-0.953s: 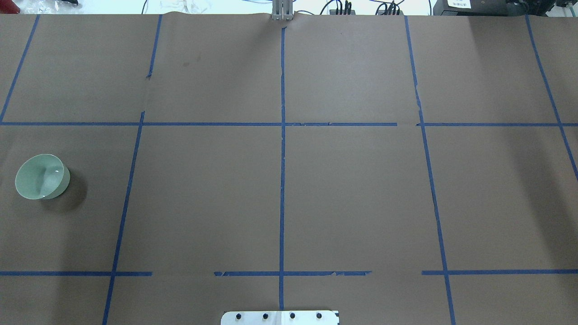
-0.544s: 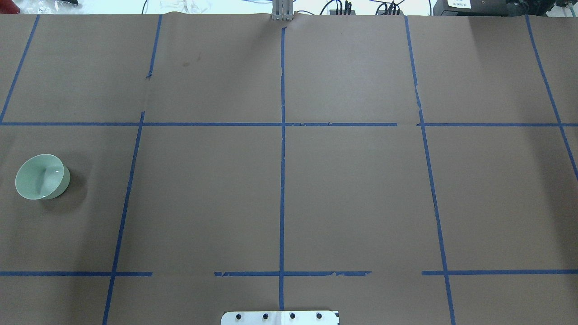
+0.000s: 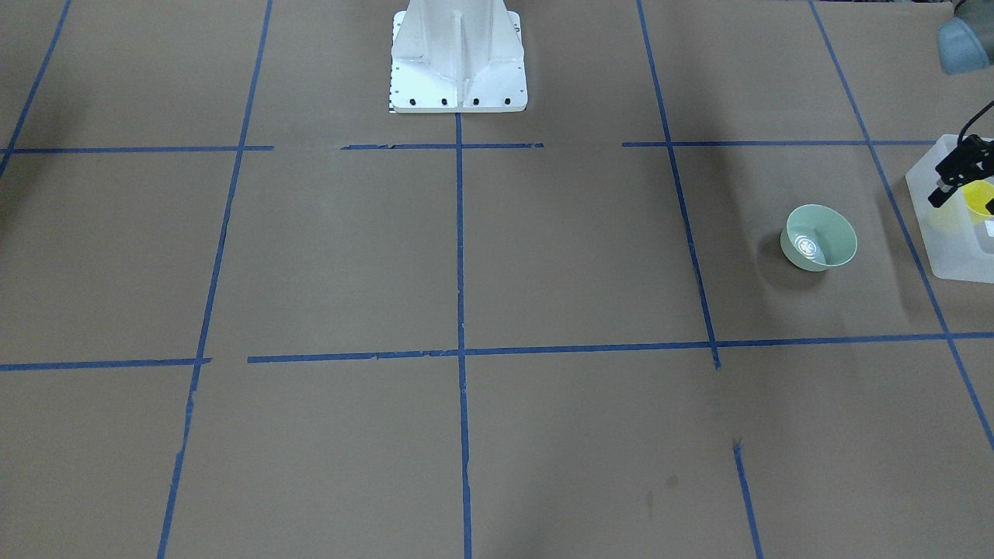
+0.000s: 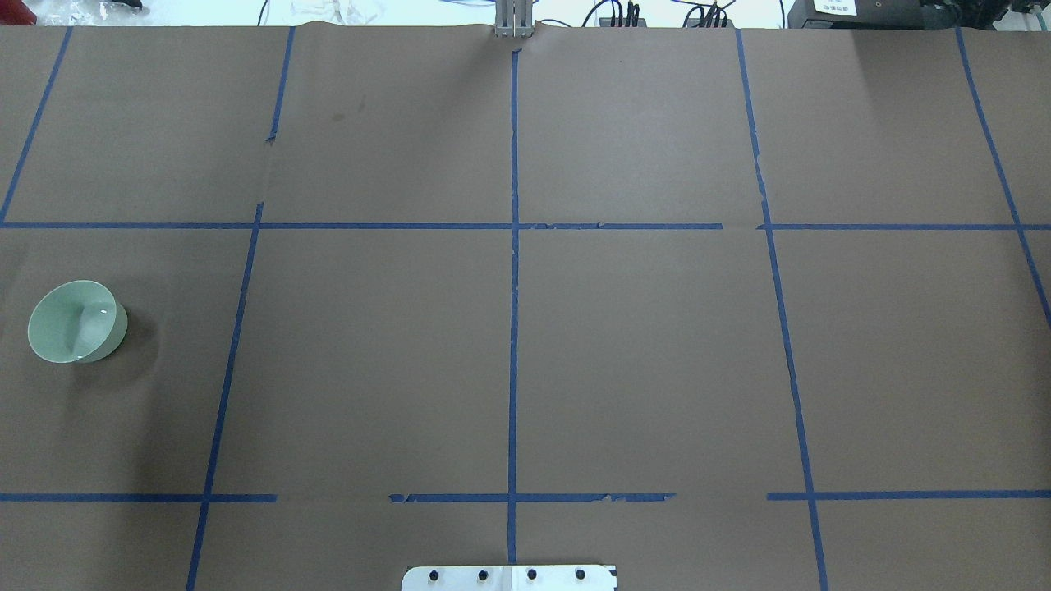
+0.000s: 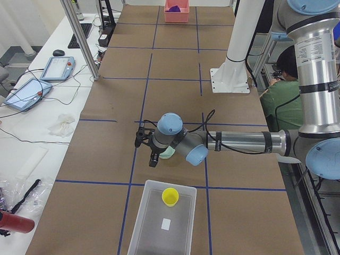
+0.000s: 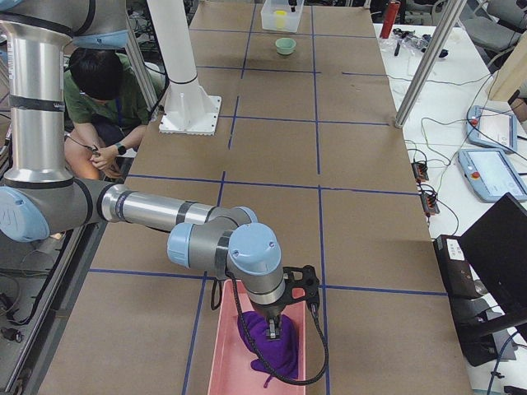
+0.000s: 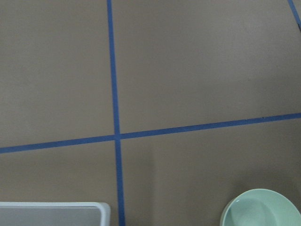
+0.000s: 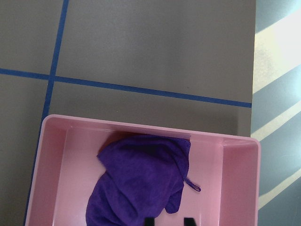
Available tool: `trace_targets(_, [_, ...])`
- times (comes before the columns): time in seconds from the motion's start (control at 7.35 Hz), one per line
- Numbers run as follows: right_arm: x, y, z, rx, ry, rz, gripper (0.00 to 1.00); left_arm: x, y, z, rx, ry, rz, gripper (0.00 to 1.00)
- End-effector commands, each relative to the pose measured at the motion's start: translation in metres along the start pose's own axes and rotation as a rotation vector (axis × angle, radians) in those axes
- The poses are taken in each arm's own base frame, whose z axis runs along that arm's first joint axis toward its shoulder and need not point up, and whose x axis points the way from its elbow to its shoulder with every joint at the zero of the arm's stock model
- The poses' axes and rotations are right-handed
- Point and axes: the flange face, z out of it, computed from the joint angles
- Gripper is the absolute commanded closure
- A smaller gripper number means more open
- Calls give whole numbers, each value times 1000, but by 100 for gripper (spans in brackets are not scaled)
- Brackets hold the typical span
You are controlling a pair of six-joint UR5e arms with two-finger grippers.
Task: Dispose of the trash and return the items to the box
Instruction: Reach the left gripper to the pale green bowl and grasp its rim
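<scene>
The pale green bowl (image 4: 74, 322) stands upright on the brown table, also in the front view (image 3: 819, 237) and the left wrist view (image 7: 263, 209). The frosted box (image 5: 159, 234) holds the yellow cup (image 5: 170, 196); the cup shows through the box wall (image 3: 951, 256) in the front view (image 3: 980, 198). My left gripper (image 5: 152, 159) hangs above the table between bowl and box, empty; its jaws are wide open. My right gripper (image 8: 169, 221) is open over a purple cloth (image 8: 136, 179) lying in a pink bin (image 8: 51, 141).
The white post stands at the table's middle near edge. Blue tape lines grid the brown paper. A seated person (image 6: 95, 107) is behind the robot. Tablets and cables lie on the side bench (image 5: 32, 90).
The bowl has not moved. The shadow beside it has shrunk slightly. No arm enters the overhead view.
</scene>
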Motion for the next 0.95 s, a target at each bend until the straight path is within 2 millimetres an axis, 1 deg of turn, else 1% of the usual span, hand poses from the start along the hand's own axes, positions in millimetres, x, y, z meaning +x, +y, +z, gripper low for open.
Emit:
trace_targets(0.0, [-17,-9,-13,31,-75,141,0,14,35,45,-26,23,-58,2])
trace_targets(0.14, [-39,-16,-26,24,-85,149,0,4,53,75,-3,4,-67,3])
trace_targets(0.27, [-77,-26,-50,5,-89,169,0,12,70,101,-2,13,-99,6])
trace_targets(0.41, [-110,-31,-68,-8,-92,201,0,25,77,113,-13,17,-118,10])
trace_targets(0.54, [-124,-35,-68,-13,-102,209,0,27,78,115,-16,18,-116,13])
trace_targets(0.68, [-138,-40,-65,-19,-116,212,0,31,76,119,-18,20,-113,23])
trace_targets(0.82, [-150,-43,-66,-20,-129,201,0,35,73,120,-15,26,-112,51])
